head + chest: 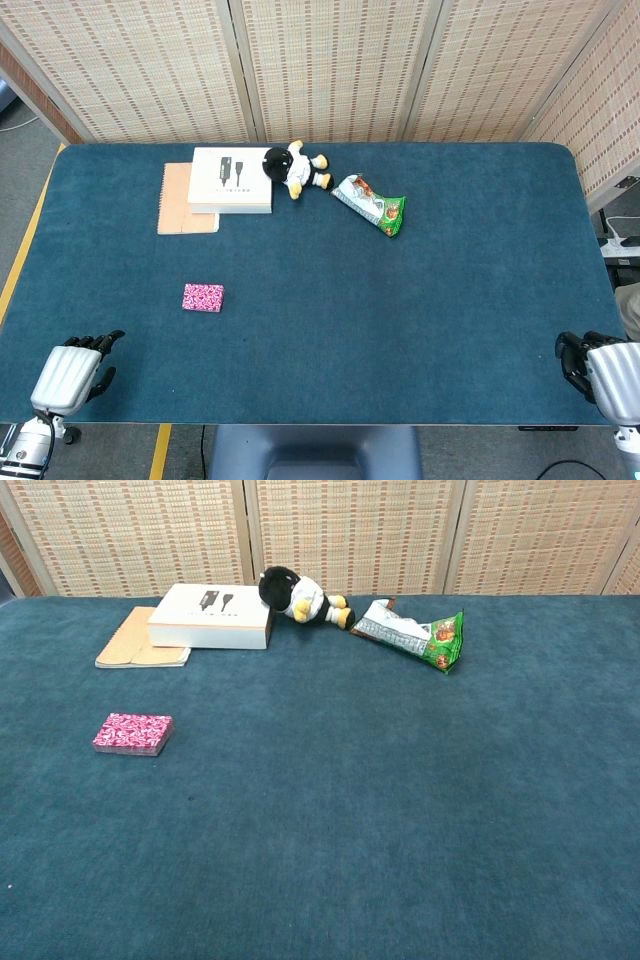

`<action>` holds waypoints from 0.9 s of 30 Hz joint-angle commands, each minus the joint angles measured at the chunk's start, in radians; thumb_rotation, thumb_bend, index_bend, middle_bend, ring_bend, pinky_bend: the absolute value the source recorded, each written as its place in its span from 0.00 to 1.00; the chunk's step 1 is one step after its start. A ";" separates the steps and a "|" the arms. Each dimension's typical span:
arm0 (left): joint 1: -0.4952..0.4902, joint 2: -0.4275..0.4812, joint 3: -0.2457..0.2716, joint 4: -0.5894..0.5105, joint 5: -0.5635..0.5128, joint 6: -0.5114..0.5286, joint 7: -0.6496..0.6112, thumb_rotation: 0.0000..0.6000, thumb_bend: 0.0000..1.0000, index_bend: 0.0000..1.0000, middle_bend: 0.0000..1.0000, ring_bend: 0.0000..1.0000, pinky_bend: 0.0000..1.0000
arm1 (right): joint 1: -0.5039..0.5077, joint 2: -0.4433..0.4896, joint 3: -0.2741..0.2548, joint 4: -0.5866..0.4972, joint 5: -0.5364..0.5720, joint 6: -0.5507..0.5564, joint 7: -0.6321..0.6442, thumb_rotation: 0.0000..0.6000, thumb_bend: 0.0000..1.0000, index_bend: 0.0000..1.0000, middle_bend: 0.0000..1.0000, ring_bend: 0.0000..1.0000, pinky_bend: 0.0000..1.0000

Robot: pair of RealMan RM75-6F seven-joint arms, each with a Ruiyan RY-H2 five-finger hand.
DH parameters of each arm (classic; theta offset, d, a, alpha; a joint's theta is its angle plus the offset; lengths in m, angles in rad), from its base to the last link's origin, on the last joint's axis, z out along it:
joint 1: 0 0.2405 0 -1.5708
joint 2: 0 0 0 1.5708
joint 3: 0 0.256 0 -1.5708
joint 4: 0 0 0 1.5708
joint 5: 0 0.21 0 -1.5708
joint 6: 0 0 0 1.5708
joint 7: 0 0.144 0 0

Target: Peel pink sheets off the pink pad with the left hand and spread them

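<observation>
Pink pad (203,297) flat on the blue bench (400,320), whole, no sheet peeled off or spread out, well toward the near edge from the white box (231,180) and a little to its left. Same pad (133,733) in the chest view, lying alone on bare cloth, touching nothing. Left hand (72,375) low at the near left corner, well apart from the pad and far from the box, holding nothing, dark fingers (105,343) stretched loosely forward and a little apart. Right hand (600,368) at the near right corner, farthest of all from the box, holding nothing, fingers bent downward; cannot tell whether spread or closed. Neither hand visible in the chest view. Tan notebook (183,200) tucked partly under the box's left side. Black and white plush toy (294,170) lying just right of the box, head against its far right corner. Green snack bag (372,204) further right of the box, beyond the toy, close to it but apart.
</observation>
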 commanded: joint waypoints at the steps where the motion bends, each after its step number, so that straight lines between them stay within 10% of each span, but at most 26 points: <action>1: 0.002 -0.002 -0.001 0.004 0.004 0.005 -0.005 1.00 0.38 0.20 0.44 0.45 0.48 | 0.004 0.000 -0.003 0.002 -0.003 -0.011 0.001 1.00 0.45 0.95 0.86 0.73 0.87; 19: -0.019 -0.015 -0.009 0.036 0.027 -0.007 -0.053 1.00 0.37 0.04 0.29 0.33 0.43 | 0.015 0.000 -0.011 -0.002 -0.012 -0.044 -0.001 1.00 0.45 0.95 0.86 0.73 0.87; 27: -0.072 0.027 -0.042 -0.031 -0.020 -0.087 -0.055 1.00 0.37 0.06 0.60 0.64 0.60 | 0.009 -0.003 -0.015 0.008 -0.029 -0.022 0.015 1.00 0.45 0.95 0.86 0.73 0.87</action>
